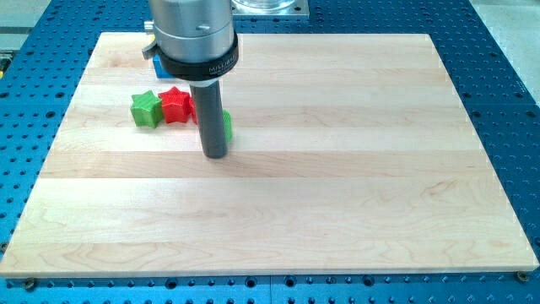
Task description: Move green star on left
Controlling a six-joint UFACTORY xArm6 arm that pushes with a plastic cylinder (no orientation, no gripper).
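Note:
The green star (145,108) lies on the wooden board (337,169) at the upper left. A red star (175,104) touches its right side. My tip (216,155) is to the right of and below both stars, a short gap from the red one. A second green block (227,125) shows only as a sliver behind the rod's right side; its shape is hidden. A blue block (158,66) is mostly hidden behind the arm's grey body near the view's top.
The board's left edge (63,135) runs close to the green star. A blue perforated table (506,84) surrounds the board. The arm's wide grey body (190,34) hangs over the upper-left part.

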